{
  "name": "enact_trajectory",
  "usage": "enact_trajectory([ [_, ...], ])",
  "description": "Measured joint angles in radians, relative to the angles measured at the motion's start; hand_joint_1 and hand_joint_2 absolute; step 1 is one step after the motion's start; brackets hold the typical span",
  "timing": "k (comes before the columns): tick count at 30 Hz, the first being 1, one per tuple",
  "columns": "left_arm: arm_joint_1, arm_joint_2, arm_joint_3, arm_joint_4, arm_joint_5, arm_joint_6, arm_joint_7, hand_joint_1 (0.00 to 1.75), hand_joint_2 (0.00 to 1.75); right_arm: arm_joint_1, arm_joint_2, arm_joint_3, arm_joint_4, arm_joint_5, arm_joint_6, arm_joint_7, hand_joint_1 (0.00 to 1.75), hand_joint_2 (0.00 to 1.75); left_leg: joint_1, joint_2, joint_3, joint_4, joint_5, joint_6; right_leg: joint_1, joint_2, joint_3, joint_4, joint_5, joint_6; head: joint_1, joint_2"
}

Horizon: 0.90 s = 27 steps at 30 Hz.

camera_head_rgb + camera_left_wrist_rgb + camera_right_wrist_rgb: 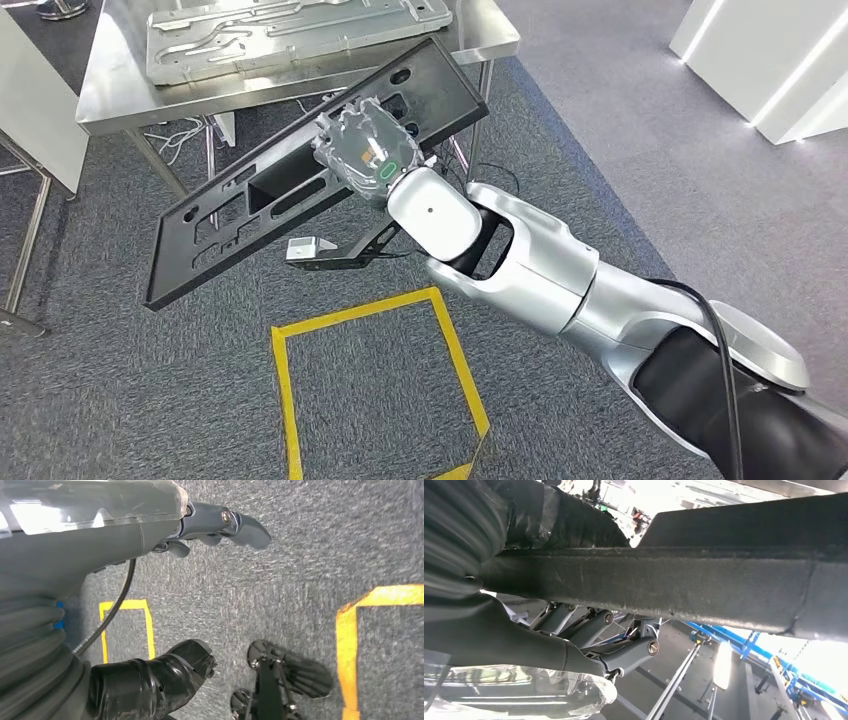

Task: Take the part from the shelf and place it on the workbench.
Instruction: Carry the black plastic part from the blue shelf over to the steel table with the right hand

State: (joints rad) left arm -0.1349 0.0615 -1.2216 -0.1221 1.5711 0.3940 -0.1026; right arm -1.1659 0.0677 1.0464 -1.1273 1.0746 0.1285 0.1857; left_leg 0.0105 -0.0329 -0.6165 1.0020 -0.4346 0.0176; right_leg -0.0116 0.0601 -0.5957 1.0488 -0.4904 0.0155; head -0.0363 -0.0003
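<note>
The part (250, 215) is a long black flat panel with several cut-outs, tilted and held in the air above the carpet. My right hand (365, 150) grips it near its middle, fingers wrapped over the upper edge. The panel's far end reaches up next to the front edge of the steel workbench (120, 85). In the right wrist view the part's dark edge (704, 590) crosses the picture with my fingers (624, 652) curled under it. My left hand (125, 535) hangs over the floor with fingers (240, 527) spread and nothing in it.
A silver embossed metal plate (290, 30) lies on the workbench. Cables (185, 135) hang between its legs. A yellow taped square (285, 380) marks the grey carpet in front of me. White lit panels (770, 60) stand at the far right.
</note>
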Motion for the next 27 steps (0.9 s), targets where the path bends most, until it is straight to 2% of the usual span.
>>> enact_trajectory([
  [2,0.0,0.0,0.0,0.0,0.0,-0.001,-0.001,0.0,1.75,-0.002,0.0,0.0,0.001,0.004,0.0,-0.002,1.75,1.75,0.0,0.012,0.017,-0.008,-0.007,0.012,0.003,-0.036,-0.056,0.104,-0.039,0.004,0.002,0.0],
  [4,0.0,0.0,0.0,0.0,0.0,-0.002,-0.002,0.0,1.75,0.0,-0.001,0.0,0.002,0.01,0.0,-0.009,1.75,1.75,-0.002,0.02,0.028,-0.006,-0.018,0.019,0.002,-0.047,-0.137,0.229,-0.069,0.006,0.002,0.0],
  [5,0.0,0.0,0.0,0.0,0.0,-0.003,-0.002,0.0,1.75,0.002,-0.002,0.0,0.003,0.013,0.001,-0.013,1.75,1.75,-0.002,0.021,0.035,-0.005,-0.025,0.02,0.001,-0.049,-0.162,0.253,-0.06,0.006,0.003,0.0],
  [6,0.001,0.0,0.0,0.0,0.0,-0.003,-0.002,0.0,1.75,0.003,-0.003,0.0,0.004,0.015,0.002,-0.017,1.75,1.75,-0.002,0.022,0.043,-0.004,-0.032,0.019,0.001,-0.05,-0.167,0.239,-0.031,0.006,0.003,0.0],
  [8,0.001,0.0,0.0,0.0,0.0,-0.003,-0.002,0.0,1.75,0.002,-0.004,0.001,0.005,0.016,0.004,-0.02,1.75,1.75,-0.002,0.022,0.061,0.001,-0.051,0.015,0.001,-0.053,-0.126,0.12,0.058,0.002,0.003,0.0],
  [9,0.001,0.0,0.0,0.0,0.0,-0.003,-0.002,0.0,1.75,0.0,-0.004,0.001,0.005,0.016,0.004,-0.02,1.75,1.75,-0.004,0.022,0.066,0.006,-0.06,0.011,0.004,-0.054,-0.099,0.058,0.088,-0.001,0.002,0.0],
  [10,0.001,0.0,0.0,0.0,0.0,-0.004,-0.002,0.0,1.75,-0.002,-0.004,0.001,0.006,0.016,0.004,-0.02,1.75,1.75,-0.005,0.021,0.066,0.01,-0.067,0.006,0.006,-0.054,-0.079,0.014,0.101,-0.004,0.002,0.0],
  [12,-0.001,0.0,-0.001,0.0,0.0,-0.004,-0.002,0.0,1.75,-0.004,-0.004,0.001,0.007,0.016,0.004,-0.021,1.75,1.75,-0.006,0.02,0.064,0.012,-0.073,-0.004,0.011,-0.053,-0.066,-0.014,0.093,-0.009,0.001,0.0],
  [15,0.0,-0.001,-0.002,0.0,0.0,-0.005,-0.002,0.0,1.75,-0.006,-0.004,0.001,0.007,0.018,0.006,-0.02,1.75,1.75,0.0,0.023,0.058,0.029,-0.089,-0.019,0.007,-0.054,-0.051,-0.03,0.086,-0.022,0.0,0.0],
  [16,0.0,-0.001,-0.002,0.0,0.0,-0.005,-0.002,0.0,1.75,-0.007,-0.003,0.001,0.007,0.019,0.006,-0.019,1.75,1.75,0.001,0.024,0.039,0.066,-0.104,-0.023,0.005,-0.057,-0.042,-0.036,0.083,-0.026,-0.001,0.0],
  [17,0.0,-0.002,-0.002,0.0,0.0,-0.005,-0.002,0.0,1.75,-0.008,-0.003,0.001,0.007,0.02,0.007,-0.019,1.75,1.75,0.002,0.025,0.007,0.123,-0.122,-0.027,0.004,-0.06,-0.034,-0.038,0.079,-0.029,-0.002,0.0],
  [19,-0.001,-0.001,-0.004,0.0,0.0,-0.005,-0.003,0.0,1.75,-0.009,-0.002,0.003,0.008,0.021,0.009,-0.019,1.75,1.75,0.003,0.026,-0.077,0.248,-0.148,-0.033,0.004,-0.07,-0.021,-0.039,0.068,-0.033,-0.002,0.0],
  [20,0.0,-0.001,-0.005,0.0,0.0,-0.005,-0.004,0.0,1.75,-0.008,-0.002,0.005,0.008,0.021,0.01,-0.02,1.75,1.75,0.004,0.026,-0.107,0.278,-0.14,-0.035,0.005,-0.074,-0.014,-0.039,0.061,-0.033,-0.002,0.0],
  [21,0.001,-0.001,-0.006,0.0,0.0,-0.005,-0.004,0.0,1.75,-0.008,-0.002,0.009,0.009,0.022,0.011,-0.02,1.75,1.75,0.005,0.027,-0.12,0.273,-0.115,-0.036,0.005,-0.078,-0.006,-0.039,0.055,-0.033,-0.002,0.0],
  [22,0.003,-0.001,-0.006,0.0,0.0,-0.005,-0.004,0.0,1.75,-0.008,-0.001,0.012,0.009,0.022,0.012,-0.02,1.75,1.75,0.006,0.031,-0.113,0.229,-0.073,-0.036,0.005,-0.082,0.004,-0.039,0.047,-0.031,-0.002,0.0],
  [23,0.005,-0.001,-0.006,0.0,0.0,-0.005,-0.005,0.0,1.75,-0.007,-0.001,0.014,0.01,0.022,0.012,-0.019,1.75,1.75,0.007,0.042,-0.093,0.161,-0.027,-0.035,0.005,-0.086,0.014,-0.039,0.039,-0.029,-0.002,0.0],
  [24,0.005,-0.001,-0.006,0.0,0.0,-0.006,-0.005,0.0,1.75,-0.008,-0.001,0.016,0.01,0.023,0.013,-0.019,1.75,1.75,0.003,0.058,-0.069,0.1,0.004,-0.034,0.008,-0.09,0.022,-0.038,0.032,-0.024,-0.003,0.0],
  [25,0.003,-0.002,-0.007,0.0,0.001,-0.006,-0.006,0.0,1.75,-0.01,0.0,0.017,0.01,0.023,0.013,-0.019,1.75,1.75,-0.001,0.071,-0.05,0.053,0.022,-0.029,0.01,-0.094,0.027,-0.037,0.026,-0.019,-0.003,0.0],
  [26,0.0,-0.002,-0.007,0.0,0.001,-0.006,-0.006,0.0,1.75,-0.011,0.0,0.017,0.01,0.024,0.013,-0.019,1.75,1.75,-0.006,0.079,-0.041,0.029,0.024,-0.024,0.013,-0.1,0.029,-0.037,0.021,-0.014,-0.002,0.0],
  [27,-0.002,-0.002,-0.007,0.0,0.001,-0.006,-0.007,0.0,1.75,-0.012,0.0,0.018,0.01,0.024,0.014,-0.019,1.75,1.75,-0.011,0.077,-0.039,0.026,0.018,-0.017,0.015,-0.107,0.031,-0.037,0.017,-0.009,-0.002,0.0],
])
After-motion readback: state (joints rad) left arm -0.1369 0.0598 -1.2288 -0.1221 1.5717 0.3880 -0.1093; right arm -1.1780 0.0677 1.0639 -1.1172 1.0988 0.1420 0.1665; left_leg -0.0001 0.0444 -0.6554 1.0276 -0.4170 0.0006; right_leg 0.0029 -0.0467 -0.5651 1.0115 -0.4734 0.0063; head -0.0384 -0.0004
